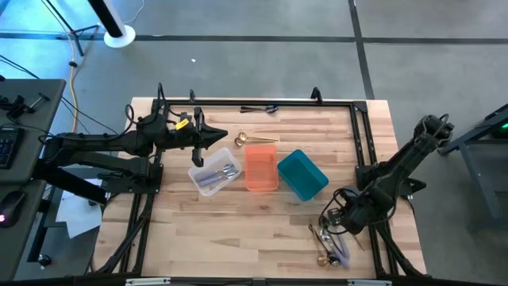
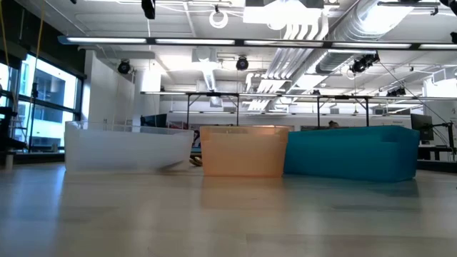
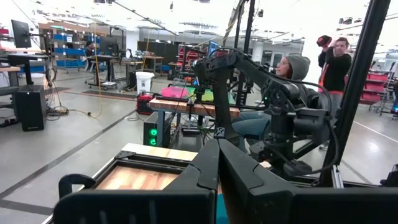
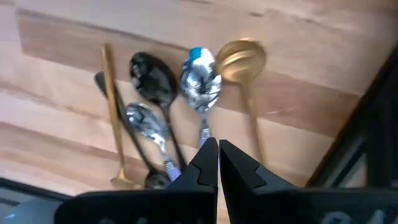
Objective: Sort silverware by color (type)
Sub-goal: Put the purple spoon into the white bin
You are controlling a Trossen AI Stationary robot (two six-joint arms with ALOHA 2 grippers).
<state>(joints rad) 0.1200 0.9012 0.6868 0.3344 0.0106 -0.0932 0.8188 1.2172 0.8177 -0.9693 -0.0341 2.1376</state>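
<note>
**Right pincer clenched over the loose pile of silverware**

The right pincer (image 4: pixel 217 163) hangs just above a loose cluster of silverware (image 1: pixel 329 242) at the near right corner of the counter (image 1: pixel 238 230), close to the frame rail. Its two fingers are pressed together, tips meeting, and nothing is caught between them. Seen from the right wrist, the tips sit directly over the handle of a silver spoon (image 4: pixel 200 84), whose bowl lies just beyond them. Beside that spoon lie a gold spoon (image 4: pixel 241 60) on one side and a black spoon (image 4: pixel 152 74) on the other; a second silver spoon (image 4: pixel 143 121) and a thin gold handle (image 4: pixel 112 106) lie further along, the pieces fanned out and partly crossing.

The left pincer (image 1: pixel 224 137) is held over the far left part of the counter, pointing toward the bins, also clenched with nothing in it.

Three bins stand in a row mid-counter: a clear bin (image 1: pixel 214 173) with silver pieces inside, an orange bin (image 1: pixel 261 168), and a teal bin (image 1: pixel 302 174). Two gold spoons lie on the wood just behind the orange bin, near the left pincer's tip. Black pieces (image 1: pixel 259 108) rest at the far edge, well apart from both pincers.
</note>
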